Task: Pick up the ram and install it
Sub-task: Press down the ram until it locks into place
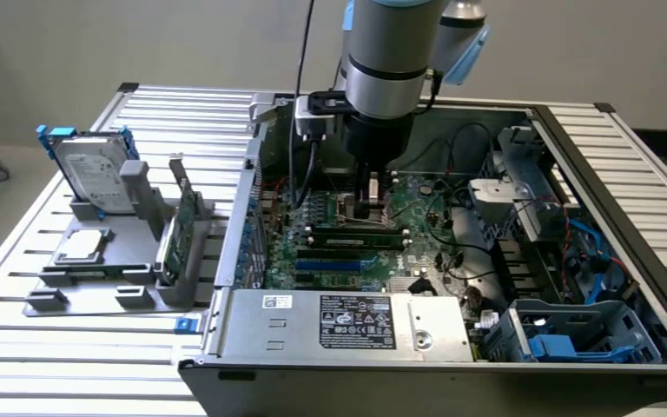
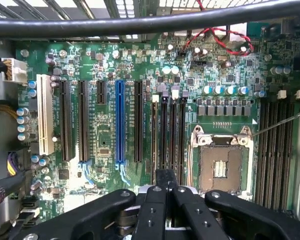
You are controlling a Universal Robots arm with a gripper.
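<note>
The gripper (image 1: 368,208) hangs inside the open metal case (image 1: 611,174), low over the green motherboard (image 1: 426,252). Its black fingers (image 2: 165,190) are pressed together, flat and ribbed, with nothing visibly pinched between them. Just below the fingertips, in the exterior view, the ram (image 1: 351,234) lies as a long, thin dark-green stick set lengthwise in a slot on the board. The wrist view shows narrow black memory slots (image 2: 169,130) beside the square metal-framed CPU socket (image 2: 221,162), and a long blue slot (image 2: 120,122). Outside the case, a grey plastic rack (image 1: 114,261) holds a silver drive (image 1: 93,178) and a green card (image 1: 181,230), standing upright.
</note>
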